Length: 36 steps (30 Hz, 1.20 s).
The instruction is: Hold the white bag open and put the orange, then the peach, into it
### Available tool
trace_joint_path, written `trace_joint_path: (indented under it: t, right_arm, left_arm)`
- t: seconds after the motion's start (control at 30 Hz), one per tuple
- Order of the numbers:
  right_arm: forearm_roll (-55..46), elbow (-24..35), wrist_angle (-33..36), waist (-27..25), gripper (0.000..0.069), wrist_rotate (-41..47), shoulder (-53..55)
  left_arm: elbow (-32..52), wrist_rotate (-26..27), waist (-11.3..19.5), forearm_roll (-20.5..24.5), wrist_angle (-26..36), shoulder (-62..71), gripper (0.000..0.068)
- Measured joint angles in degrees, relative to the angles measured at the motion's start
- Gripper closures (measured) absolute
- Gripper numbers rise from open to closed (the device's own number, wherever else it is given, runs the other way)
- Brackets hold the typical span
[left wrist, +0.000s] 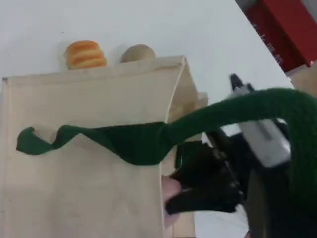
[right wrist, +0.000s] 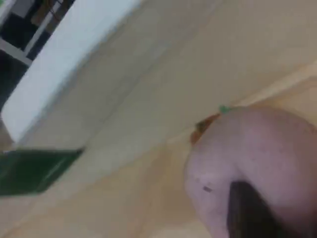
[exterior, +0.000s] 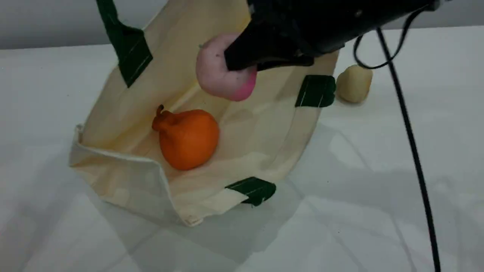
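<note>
Orange [exterior: 187, 138] lies inside the white bag [exterior: 264, 132]: first placement done. Right end effector [exterior: 242, 62], clamped on the peach [exterior: 223, 77], hovers over the opening. Left end effector, closed, lifts the green handle [left wrist: 237, 111]. Release remains.

Orange [exterior: 187, 139] inside bag [exterior: 124, 185], peach [exterior: 221, 77] above, potato [exterior: 354, 83] right.

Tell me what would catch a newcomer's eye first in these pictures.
The bright orange lying inside the open white bag at the middle of the table. Just above it, the pink peach hangs over the bag's mouth in the right tool. The left tool holds up a green handle.
</note>
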Motion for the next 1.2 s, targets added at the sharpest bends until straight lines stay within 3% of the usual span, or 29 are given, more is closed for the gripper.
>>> trace_joint_path:
  t: [0.3,0.37,0.57,0.67,0.77,1.0,1.2]
  right_arm:
    - [0.0,-4.1,1.7,0.0,0.0514,-0.3,4.0]
    - [0.0,-4.1,1.5,0.0,0.0462,-0.7,4.0]
    - [0.0,-4.1,6.9,-0.1,0.0167,-0.7,3.9]
    - [0.0,-4.1,10.9,-0.4,0.009,-0.7,3.8]
    - [0.0,-4.1,14.2,-1.7,0.0083,-0.6,3.8]
    - [-0.1,-4.1,29.2,-10.3,0.0168,5.8,3.5]
    - [-0.1,-3.9,32.6,-19.4,0.0181,8.6,-2.9]
  left_arm:
    - [0.0,0.0,0.0,0.0,0.0,0.0,0.0629]
    - [0.0,0.0,0.0,0.0,0.0,0.0,0.0629]
    - [0.0,0.0,0.0,0.1,0.0,0.0,0.0629]
    - [0.0,0.0,0.0,0.2,0.0,0.0,0.0629]
    - [0.0,0.4,0.0,0.3,0.0,0.0,0.0629]
    - [0.0,2.8,0.0,0.3,0.0,0.0,0.0629]
    - [0.1,3.9,0.0,0.0,0.1,0.6,0.0627]
